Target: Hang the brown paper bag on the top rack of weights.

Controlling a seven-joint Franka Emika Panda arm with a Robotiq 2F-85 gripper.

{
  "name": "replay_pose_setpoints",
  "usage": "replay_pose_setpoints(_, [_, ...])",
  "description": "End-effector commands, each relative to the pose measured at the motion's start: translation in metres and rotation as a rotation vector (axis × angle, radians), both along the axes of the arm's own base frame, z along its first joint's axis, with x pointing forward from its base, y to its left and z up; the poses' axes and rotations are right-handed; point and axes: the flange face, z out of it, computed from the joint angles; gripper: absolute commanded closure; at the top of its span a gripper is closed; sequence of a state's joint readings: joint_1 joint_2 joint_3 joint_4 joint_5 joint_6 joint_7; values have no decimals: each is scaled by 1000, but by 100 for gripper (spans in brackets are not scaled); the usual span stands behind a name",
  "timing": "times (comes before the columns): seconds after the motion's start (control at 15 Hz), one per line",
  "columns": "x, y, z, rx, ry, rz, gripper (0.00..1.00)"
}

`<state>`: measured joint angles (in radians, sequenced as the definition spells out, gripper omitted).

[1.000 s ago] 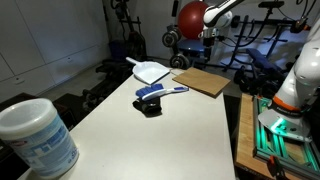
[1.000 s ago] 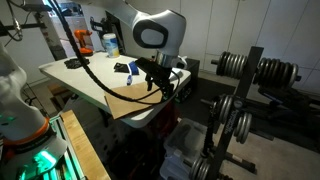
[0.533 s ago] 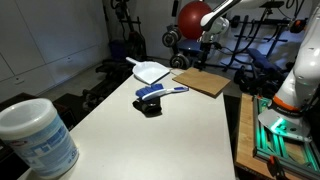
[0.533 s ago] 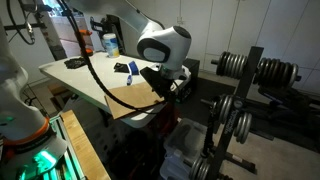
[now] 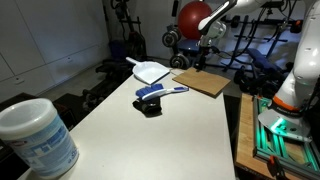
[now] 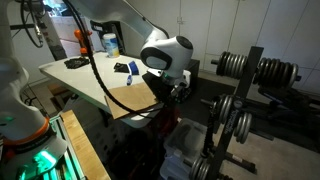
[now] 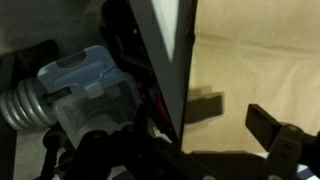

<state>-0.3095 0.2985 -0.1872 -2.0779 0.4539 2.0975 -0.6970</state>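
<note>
The brown paper bag (image 5: 203, 82) lies flat on the white table (image 5: 150, 140) near its far corner. It also shows at the table edge in an exterior view (image 6: 137, 98) and fills the right of the wrist view (image 7: 255, 55). My gripper (image 5: 206, 60) hangs over the bag's far edge, at the table corner (image 6: 176, 92). In the wrist view the gripper (image 7: 205, 140) is open, with one finger over the bag and nothing between the jaws. The weight rack (image 6: 238, 95) stands beside the table, apart from the bag.
A white dustpan (image 5: 150, 72), a blue brush (image 5: 160, 92) and a white tub (image 5: 35, 135) are on the table. A red ball (image 5: 190, 15) and gym gear stand behind. A clear plastic bin (image 7: 90, 85) sits on the floor below the table corner.
The arm has shifted slightly toward the bag's edge at the table corner. The bag has not moved.
</note>
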Motion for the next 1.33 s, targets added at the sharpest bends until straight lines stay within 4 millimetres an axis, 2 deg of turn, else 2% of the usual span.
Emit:
replay_pose_setpoints(0.0, [1, -1, 1, 0, 0, 0, 0])
replay_pose_setpoints(0.93, [12, 8, -19, 53, -34, 22, 0])
replay_pose_setpoints(1.0, [12, 8, -19, 55, -36, 24, 25])
replay_pose_setpoints(1.07, [12, 8, -20, 56, -37, 26, 26])
replay_pose_setpoints(1.27, [10, 4, -19, 39, -38, 24, 50])
